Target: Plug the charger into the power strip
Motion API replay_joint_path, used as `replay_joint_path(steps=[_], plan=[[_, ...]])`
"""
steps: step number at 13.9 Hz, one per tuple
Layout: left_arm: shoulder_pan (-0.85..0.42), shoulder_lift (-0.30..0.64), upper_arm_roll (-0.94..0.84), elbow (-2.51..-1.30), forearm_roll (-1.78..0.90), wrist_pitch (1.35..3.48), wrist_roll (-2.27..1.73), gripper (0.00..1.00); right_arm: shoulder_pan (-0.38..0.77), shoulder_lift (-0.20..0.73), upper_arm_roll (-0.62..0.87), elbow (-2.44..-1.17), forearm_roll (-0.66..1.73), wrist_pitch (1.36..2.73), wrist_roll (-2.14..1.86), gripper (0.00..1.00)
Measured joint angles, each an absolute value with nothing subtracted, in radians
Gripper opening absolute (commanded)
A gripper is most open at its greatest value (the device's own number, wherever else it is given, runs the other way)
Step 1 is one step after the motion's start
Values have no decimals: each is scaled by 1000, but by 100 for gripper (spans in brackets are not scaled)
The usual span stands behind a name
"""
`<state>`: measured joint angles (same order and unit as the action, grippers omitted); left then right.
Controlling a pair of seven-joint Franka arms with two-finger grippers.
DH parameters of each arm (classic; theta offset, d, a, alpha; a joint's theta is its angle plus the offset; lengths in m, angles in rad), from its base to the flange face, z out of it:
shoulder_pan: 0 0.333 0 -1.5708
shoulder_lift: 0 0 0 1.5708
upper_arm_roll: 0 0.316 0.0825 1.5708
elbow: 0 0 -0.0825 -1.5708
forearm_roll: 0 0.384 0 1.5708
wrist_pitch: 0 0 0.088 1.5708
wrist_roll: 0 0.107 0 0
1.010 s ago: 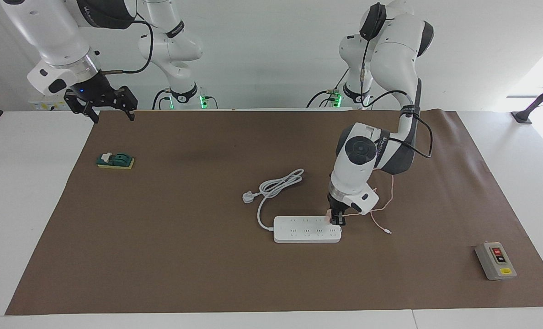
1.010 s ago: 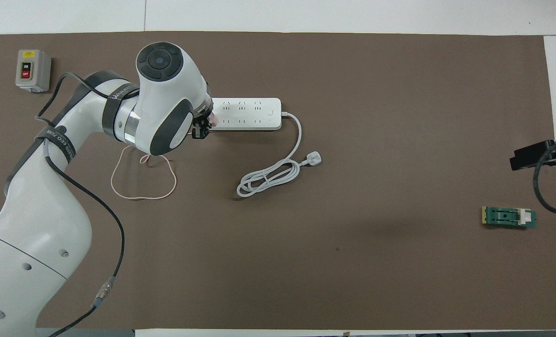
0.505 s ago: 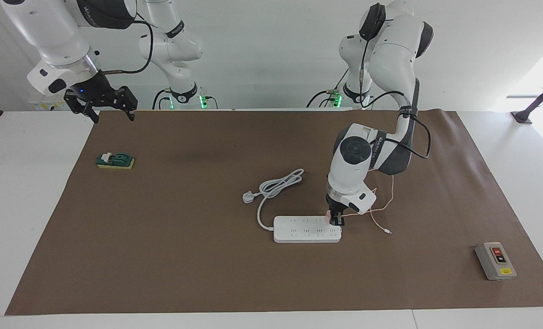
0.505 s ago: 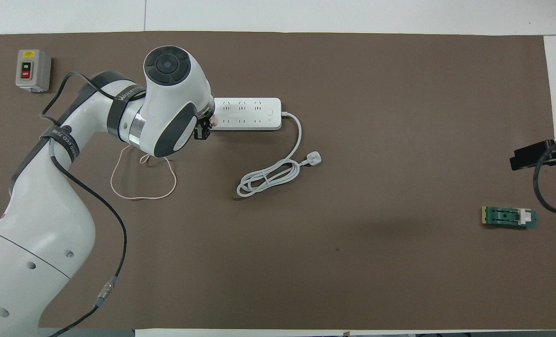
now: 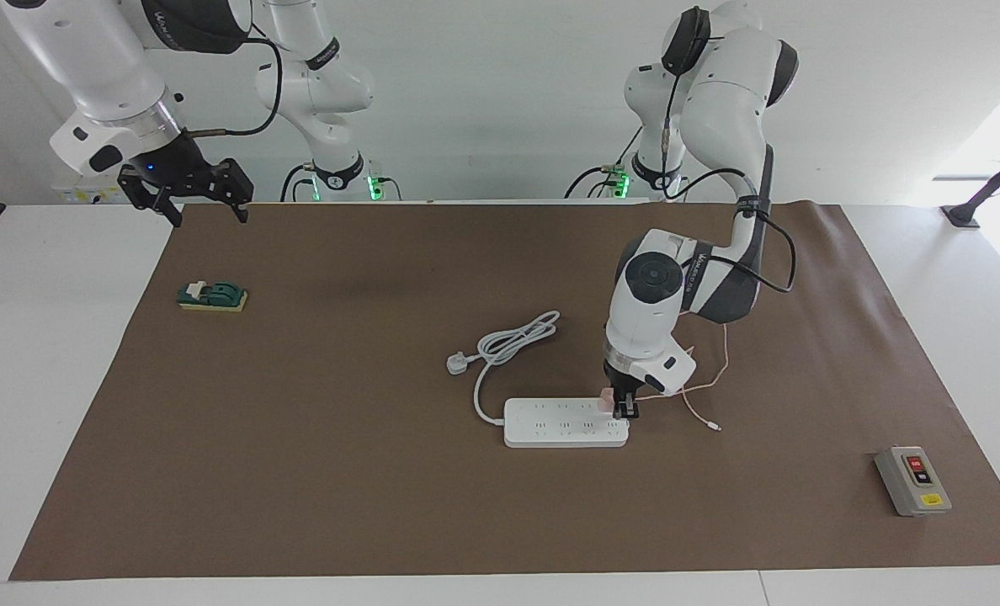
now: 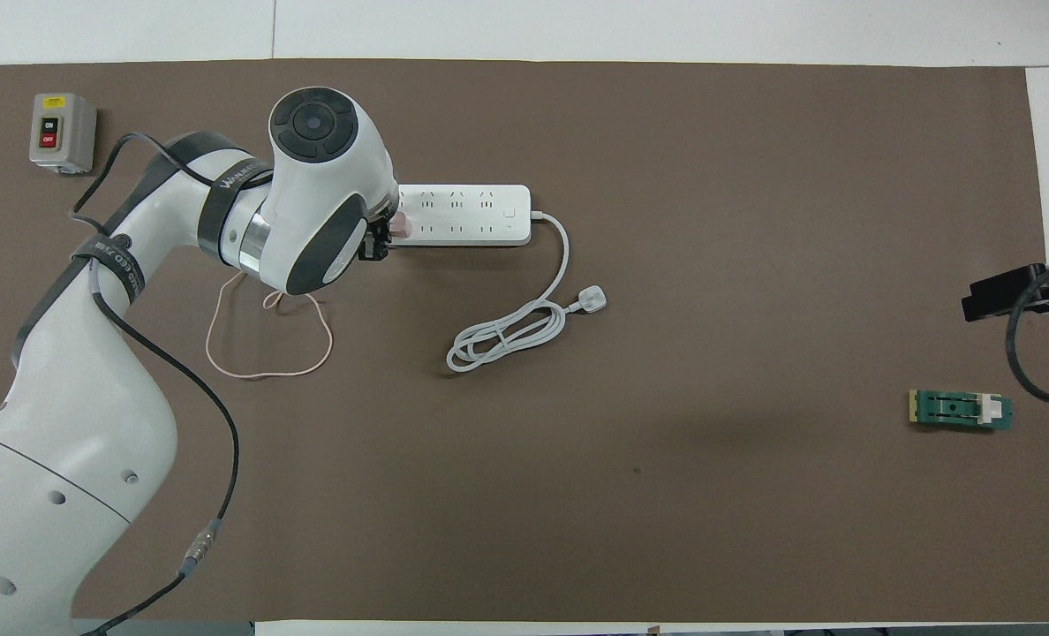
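Left gripper (image 5: 623,407) was letting go of charger at the power strip (image 5: 564,422) end toward the left arm, prongs likely seated. Pink cable (image 6: 264,340) trailed slack on the brown surface (image 5: 382,505). Right gripper (image 5: 187,195) waited, spread and empty, over surface edge. White wall (image 5: 483,93) rose past the arms.

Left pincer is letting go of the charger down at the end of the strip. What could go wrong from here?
1. The left pincer is letting go of the charger at the strip's very end; misaligned prongs could push the loose strip instead of seating.
2. The pink cable loops under the left arm and might snag on withdrawal.
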<state>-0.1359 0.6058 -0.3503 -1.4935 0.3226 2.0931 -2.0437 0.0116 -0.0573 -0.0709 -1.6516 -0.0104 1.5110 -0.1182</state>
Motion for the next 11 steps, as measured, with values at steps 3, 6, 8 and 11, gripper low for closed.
replay_joint_path(steps=[3, 6, 8, 11], plan=[[-112, 581, -347, -1482, 326, 2089, -2042, 100, 12, -57, -71, -1652, -10, 1511, -118, 100], [-84, 529, -350, -1481, 326, 2061, -2024, 100, 12, -57, -71, -1652, -10, 1511, -118, 100], [-64, 495, -352, -1478, 327, 2031, -1969, 100, 12, -57, -71, -1652, -10, 1511, -118, 100], [-20, 438, -353, -1476, 327, 1977, -1759, 100, 12, -57, -71, -1652, -10, 1511, -118, 100]])
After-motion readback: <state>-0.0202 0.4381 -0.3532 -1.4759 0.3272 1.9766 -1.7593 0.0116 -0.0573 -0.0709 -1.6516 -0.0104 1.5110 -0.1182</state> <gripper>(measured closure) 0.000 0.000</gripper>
